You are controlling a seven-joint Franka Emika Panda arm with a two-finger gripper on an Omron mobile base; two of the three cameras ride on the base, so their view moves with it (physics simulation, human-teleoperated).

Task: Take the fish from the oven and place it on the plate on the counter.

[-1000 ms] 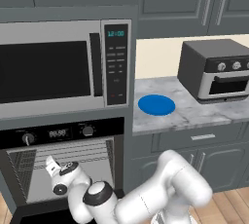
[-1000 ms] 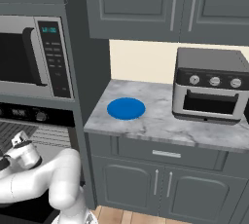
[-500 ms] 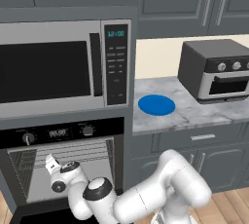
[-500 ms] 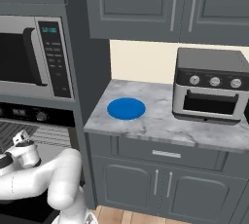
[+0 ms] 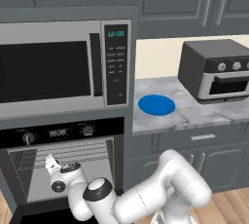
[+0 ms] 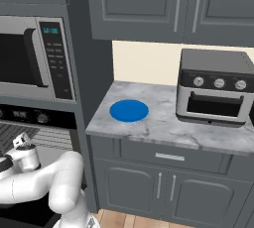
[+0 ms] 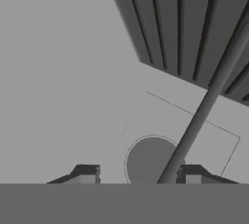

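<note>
- Large built-in black oven [image 5: 58, 133] with two knobs and a digital display, set below a silver microwave [image 5: 48, 72]. Its cavity stands open, and wire racks [image 5: 73, 150] cross the upper part.
- White robot arm with dark joints [image 5: 160, 194]. It rises from the lower right of the left base view and bends leftward, so that its far end lies inside the oven cavity, in front of the racks.
- Jaws, seen from the hand camera: the two dark fingertips [image 7: 87, 174] stand apart, and nothing is seen between them. Beyond them lie the oven's pale grey inner surface with a faint round mark [image 7: 151, 159] and a grey rod [image 7: 204, 106] running diagonally past the right-hand tip.
- Small yellow-green fish: where it lies cannot be told from these views.
- Flat round bright blue plate [image 5: 156, 105]. It lies bare on the grey-white marbled tabletop [image 5: 194, 116], near the tabletop's left end, just right of the microwave and well apart from the arm's end.
- Dark boxy toaster oven with knobs [image 5: 214, 69]. It stands on the same tabletop to the right of the plate, not touching it.
- Dark grey cabinets with silver handles [image 6: 158, 187], beneath the tabletop.
</note>
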